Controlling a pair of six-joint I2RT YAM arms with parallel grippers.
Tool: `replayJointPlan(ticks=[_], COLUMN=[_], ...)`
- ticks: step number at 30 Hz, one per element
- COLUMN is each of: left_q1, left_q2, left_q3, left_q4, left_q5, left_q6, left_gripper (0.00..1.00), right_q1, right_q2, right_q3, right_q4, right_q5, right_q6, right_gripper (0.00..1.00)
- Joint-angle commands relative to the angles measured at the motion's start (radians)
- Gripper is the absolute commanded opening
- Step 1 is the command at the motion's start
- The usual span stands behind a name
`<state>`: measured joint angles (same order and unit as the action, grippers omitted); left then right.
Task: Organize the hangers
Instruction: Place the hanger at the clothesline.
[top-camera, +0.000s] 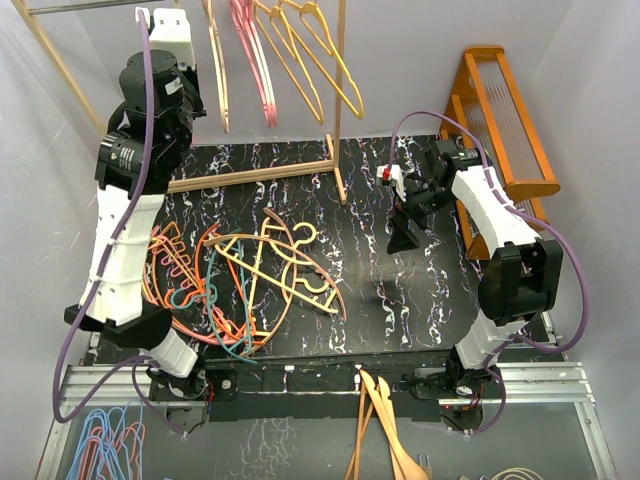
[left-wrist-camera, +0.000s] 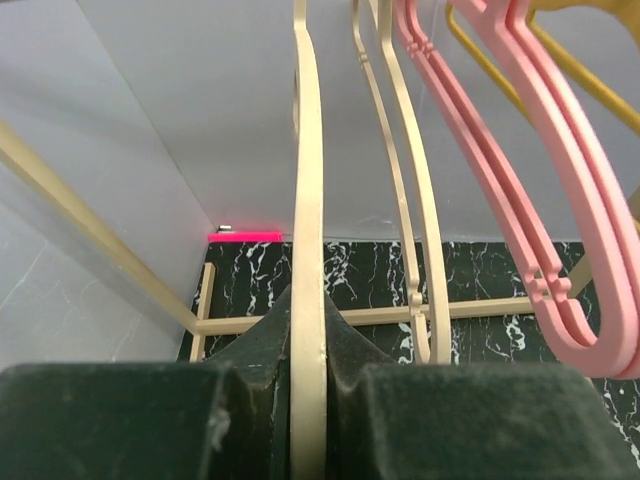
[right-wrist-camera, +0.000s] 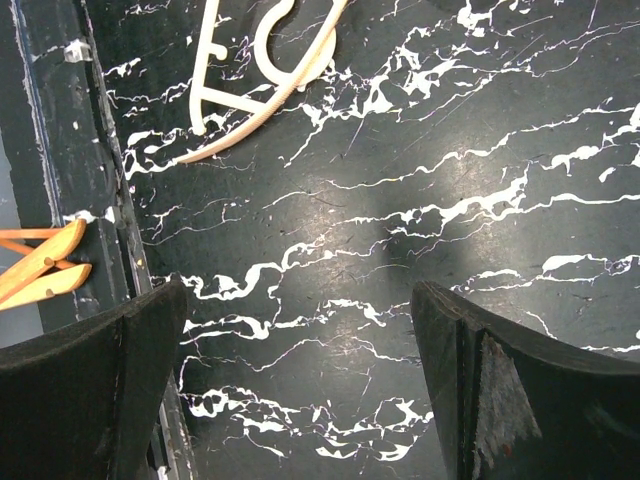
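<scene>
**Hanger station: stock as I see it from the console**

1. Left gripper (left-wrist-camera: 308, 345). The arm is raised high over the far-left part of the table. I log the fingers as pinched tight on a tan hanger (left-wrist-camera: 308, 180), one pad on either side of its thin bar. The bar runs straight up and out of the wrist view.

2. Hung group, far left, by the wooden rack (top-camera: 341, 110). Just beside the held piece are more tan hangers (left-wrist-camera: 412, 200), then pink hangers (left-wrist-camera: 545, 210), then yellow hangers (top-camera: 325, 65) furthest right. All hang roughly upright. Their hooks run off the top of every view, so I cannot tell what carries them.

3. Loose pile (top-camera: 240, 285). It lies flat on the black marbled table (top-camera: 400, 320), near-left, close to the left arm's base. Orange, yellow and teal hangers are tangled and overlapping. A yellow one sits on top at the right side of the heap.

4. Right gripper (right-wrist-camera: 300, 400). It sits mid-right and points down over bare table top. Its fingers are spread wide. A pale hanger end (right-wrist-camera: 265, 60) lies well apart from it, at the edge of its wrist view.

5. Other stock.
   - An orange slatted stand (top-camera: 510, 110) is at the far right.
   - Light wooden hangers (top-camera: 385, 430) lie below the near edge.
   - A bunch of blue and pink wire hangers (top-camera: 105, 440) is at the near-left corner.
</scene>
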<state>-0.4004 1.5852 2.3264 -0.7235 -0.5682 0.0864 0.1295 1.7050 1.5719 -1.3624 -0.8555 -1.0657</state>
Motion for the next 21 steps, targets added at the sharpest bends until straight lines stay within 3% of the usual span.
replayJointPlan(ticks=[1, 16, 17, 18, 20, 21], left_q1=[0.042, 0.185, 0.185, 0.185, 0.184, 0.185], left_q2=[0.013, 0.082, 0.081, 0.073, 0.032, -0.007], left_q3=[0.017, -0.001, -0.008, -0.027, -0.105, -0.18], left_q4=[0.008, -0.061, -0.073, -0.079, -0.075, -0.065], left_q5=[0.04, 0.31, 0.326, 0.343, 0.354, 0.332], left_q6=[-0.024, -0.186, -0.199, -0.21, -0.233, -0.252], left_gripper=[0.0, 0.0, 0.09, 0.32, 0.92, 0.96], right_q1=[-0.006, -0.022, -0.022, -0.022, -0.022, -0.022], right_q2=[-0.002, -0.027, -0.031, -0.035, -0.042, -0.045], right_q3=[-0.014, -0.078, -0.078, -0.078, -0.078, -0.079], right_q4=[0.005, 0.005, 0.005, 0.005, 0.007, 0.011], right_q5=[-0.003, 0.019, 0.021, 0.022, 0.015, 0.009], right_q6=[-0.028, -0.083, -0.084, -0.085, -0.085, -0.08], right_gripper=[0.99, 0.99, 0.99, 0.99, 0.99, 0.99])
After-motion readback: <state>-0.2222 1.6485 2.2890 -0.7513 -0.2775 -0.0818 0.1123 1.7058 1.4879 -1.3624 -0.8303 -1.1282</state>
